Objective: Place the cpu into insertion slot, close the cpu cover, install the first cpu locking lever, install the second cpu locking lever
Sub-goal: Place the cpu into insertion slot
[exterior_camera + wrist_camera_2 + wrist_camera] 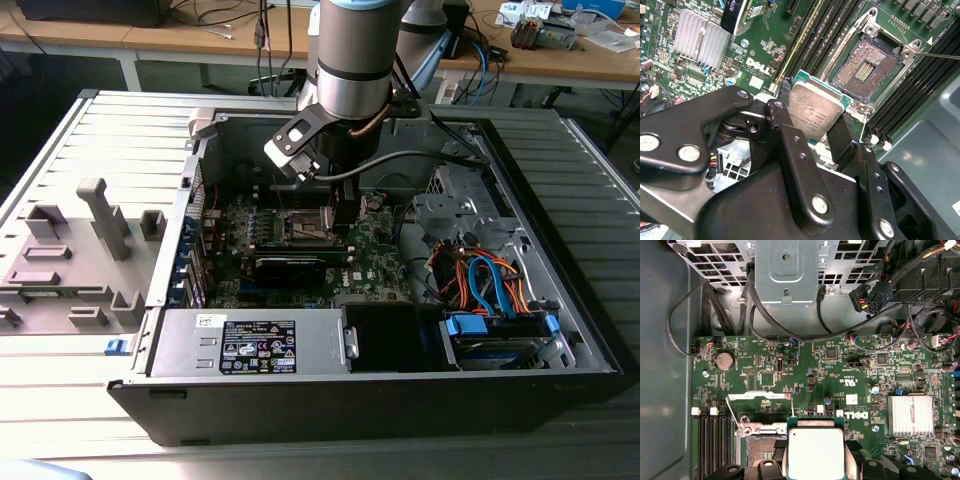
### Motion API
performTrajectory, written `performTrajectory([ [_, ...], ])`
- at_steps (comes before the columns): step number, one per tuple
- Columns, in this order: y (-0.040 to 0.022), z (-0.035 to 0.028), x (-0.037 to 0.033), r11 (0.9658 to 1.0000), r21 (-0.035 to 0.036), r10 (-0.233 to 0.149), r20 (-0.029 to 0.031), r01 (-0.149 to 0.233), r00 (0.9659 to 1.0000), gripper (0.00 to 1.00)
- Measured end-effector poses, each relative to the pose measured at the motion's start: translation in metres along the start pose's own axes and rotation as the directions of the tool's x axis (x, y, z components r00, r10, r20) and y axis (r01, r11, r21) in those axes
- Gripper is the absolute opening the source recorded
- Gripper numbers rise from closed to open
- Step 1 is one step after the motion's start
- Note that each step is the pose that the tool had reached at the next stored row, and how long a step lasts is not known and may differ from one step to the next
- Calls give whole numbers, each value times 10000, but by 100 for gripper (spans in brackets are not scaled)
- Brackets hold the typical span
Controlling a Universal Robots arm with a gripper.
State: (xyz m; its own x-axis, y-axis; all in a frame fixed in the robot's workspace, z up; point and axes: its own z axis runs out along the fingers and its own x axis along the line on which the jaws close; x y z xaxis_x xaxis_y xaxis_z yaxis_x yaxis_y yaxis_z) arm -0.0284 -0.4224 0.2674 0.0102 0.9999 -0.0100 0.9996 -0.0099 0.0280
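Silver, green and black inside the case (400,400).
Silver-grey cpu (816,111) edged green; black gripper (812,119); green board (805,370); dark slot (867,67) bordered silver; ribbed silver heatsink (911,415); blue and orange cables (487,278).

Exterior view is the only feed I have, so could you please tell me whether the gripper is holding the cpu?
Observer: Yes. In the second wrist view the gripper is shut on the cpu, with a finger on each of two opposite edges.
Operator: Thank you. Is the insertion slot free?
Observer: It is. The insertion slot lies bare with its contact field showing, and the cpu is off to one side of it, not seated.
Operator: And the cpu cover?
Observer: In the first wrist view the cpu cover is swung up, off the slot.
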Motion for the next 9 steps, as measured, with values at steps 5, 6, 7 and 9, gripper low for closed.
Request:
performTrajectory([
  [5,0,0,0,10000,0,37,1,-37,10000,55],
  [6,0,0,0,10000,0,47,1,-47,10000,55],
  [7,0,0,0,10000,0,52,1,-52,10000,55],
  [9,0,0,0,10000,0,65,2,-65,10000,55],
])
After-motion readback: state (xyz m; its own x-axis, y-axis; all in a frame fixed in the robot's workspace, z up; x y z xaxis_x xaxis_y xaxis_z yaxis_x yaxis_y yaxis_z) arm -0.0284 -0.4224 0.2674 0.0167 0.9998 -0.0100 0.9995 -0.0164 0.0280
